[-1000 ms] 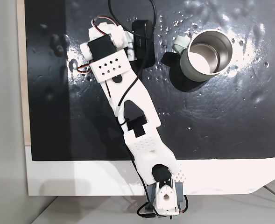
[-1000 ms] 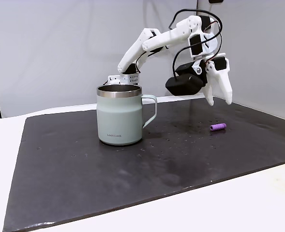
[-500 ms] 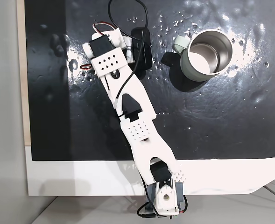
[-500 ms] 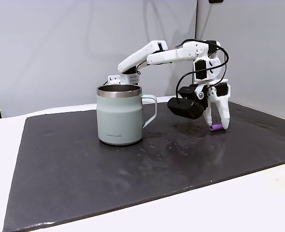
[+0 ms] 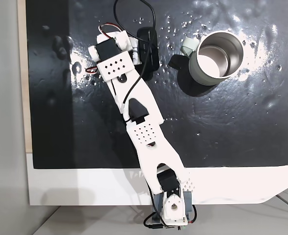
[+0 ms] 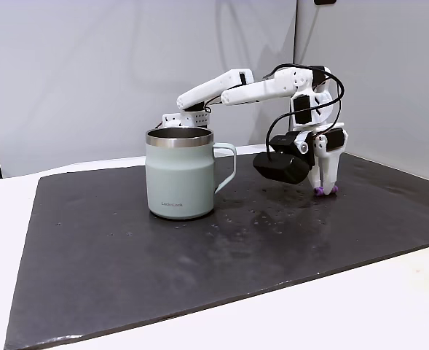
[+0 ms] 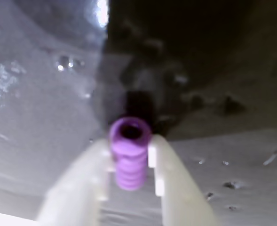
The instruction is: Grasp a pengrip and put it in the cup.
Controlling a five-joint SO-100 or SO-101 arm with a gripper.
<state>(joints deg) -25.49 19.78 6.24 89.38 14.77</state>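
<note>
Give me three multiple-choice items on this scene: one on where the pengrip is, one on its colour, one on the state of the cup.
1. Where is the pengrip?
A. inside the cup
B. between the fingers of the gripper, down at the mat
C. on the white table edge

2. What colour is the pengrip?
A. purple
B. green
C. orange

3. How does the cup stand?
A. tipped on its side
B. upside down
C. upright, mouth open

Answers: 1 B, the wrist view shows it flanked by both fingers. 2 A, it is lilac-purple in the wrist view. 3 C, its steel rim faces up in the side-on fixed view.
</note>
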